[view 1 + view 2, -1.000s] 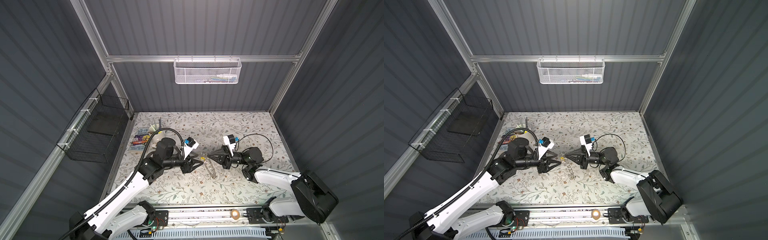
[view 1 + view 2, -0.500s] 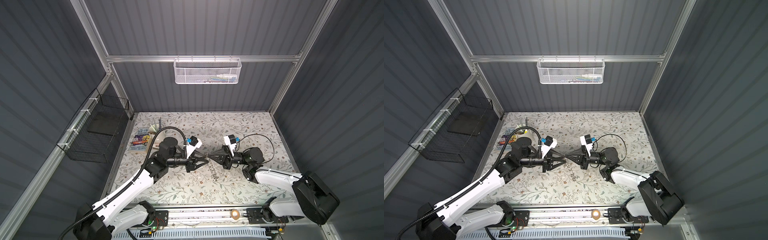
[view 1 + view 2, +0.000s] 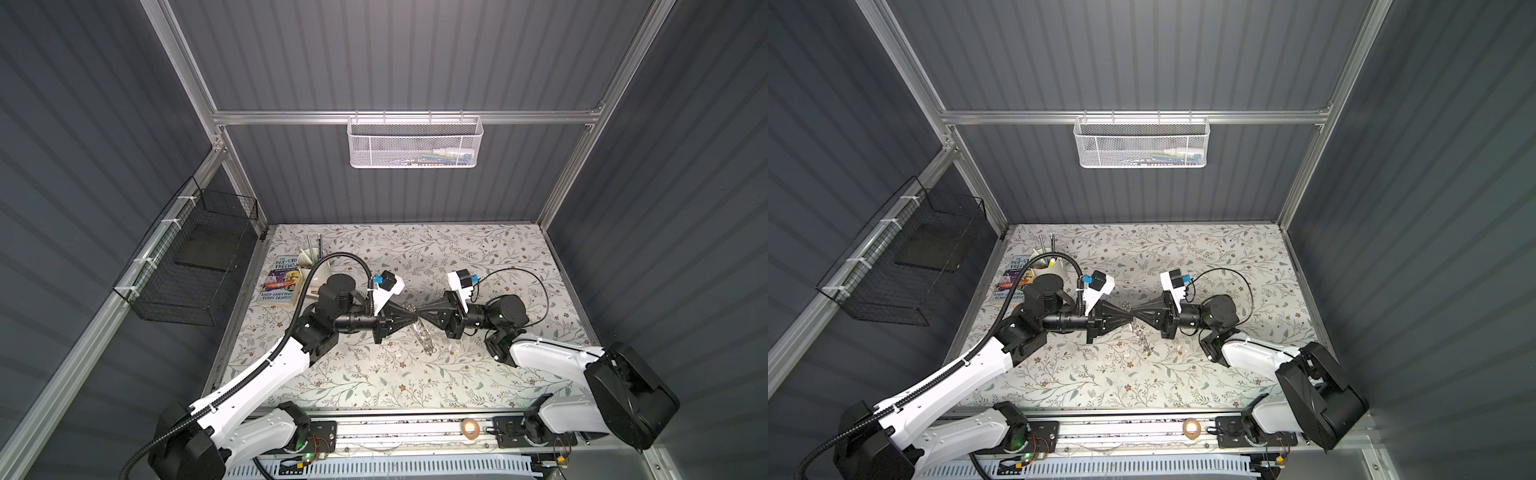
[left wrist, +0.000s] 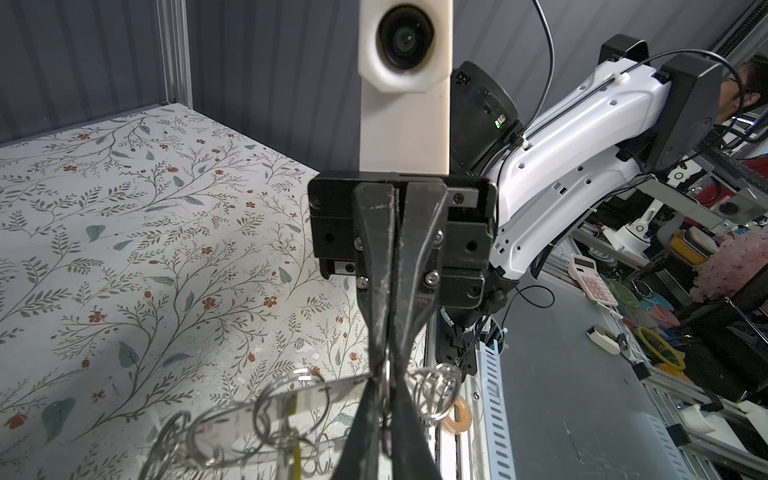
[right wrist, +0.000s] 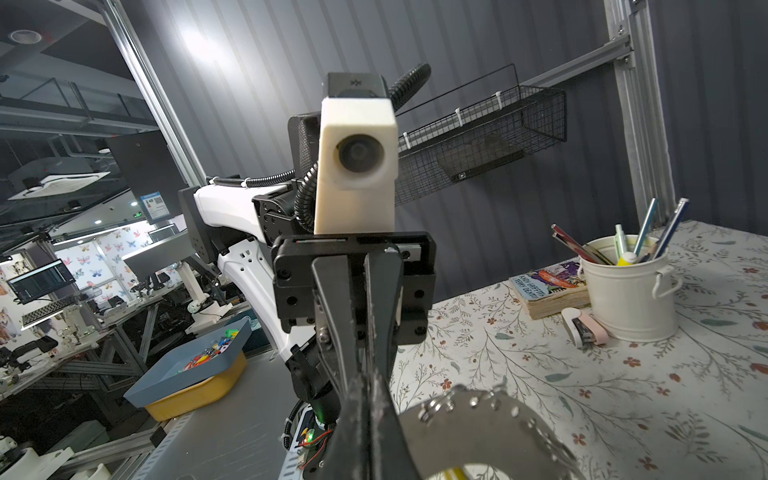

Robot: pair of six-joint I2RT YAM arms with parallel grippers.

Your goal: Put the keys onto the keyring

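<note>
**Keyring, held between two pincers in mid-air**

- Hold: right pincer (image 3: 420,311) is pressed together on the rim of the keyring (image 5: 498,428). Left pincer (image 3: 414,319) is pressed together tip to tip against it, on the same rim or on one of its wire loops; which one cannot be told.
- Position: the ring hangs below both tips, its low rim well above the table (image 3: 374,386).
- Keys: a yellow tag (image 4: 297,455) dangles under the ring, just beside the left pincer. Whether it is threaded cannot be told. The lilac-tagged key is not made out.
- Step, as judged: a two-handed hold to work a loop.
- Next move calls for: one pincer steady, the other making a small pull, no twist between the grips. Thin wire likely slips.
- Room: bare table lies all round beneath the tips. Pen pot (image 5: 627,291) and book (image 5: 548,286) sit well apart behind the left pincer. Tape roll (image 3: 469,427) lies on the front rail, well apart from both
</note>
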